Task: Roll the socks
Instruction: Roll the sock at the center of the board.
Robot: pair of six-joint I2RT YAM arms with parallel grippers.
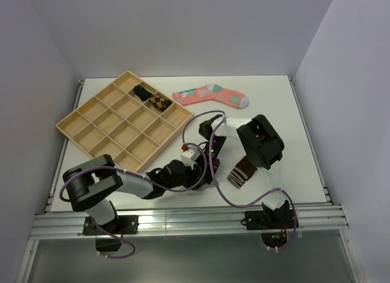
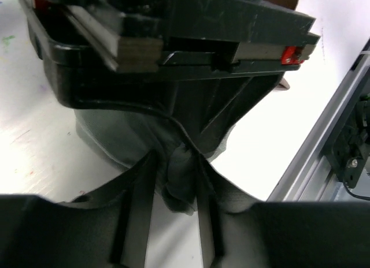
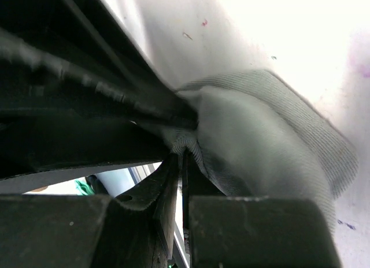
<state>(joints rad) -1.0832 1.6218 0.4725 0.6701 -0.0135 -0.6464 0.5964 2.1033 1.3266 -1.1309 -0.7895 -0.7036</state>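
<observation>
The grey sock [image 2: 110, 142] lies bunched on the white table between both grippers. My left gripper [image 2: 176, 167] is closing on a pinched fold of it. My right gripper [image 3: 184, 153] is shut on the ribbed edge of the same grey sock [image 3: 260, 135], facing the left one at close range. In the top view the two grippers meet near the table's front middle, left gripper [image 1: 201, 174] and right gripper [image 1: 208, 154], and they hide the grey sock. The dark brown sock [image 1: 242, 172] with the white-striped cuff lies flat just right of them, under the right arm.
A wooden compartment tray [image 1: 91, 125] sits at the back left with a dark sock [image 1: 144, 92] and a patterned sock [image 1: 159, 101] in its far cells. A pink patterned sock [image 1: 210, 95] lies at the back middle. The table's metal front rail [image 2: 324, 135] is close.
</observation>
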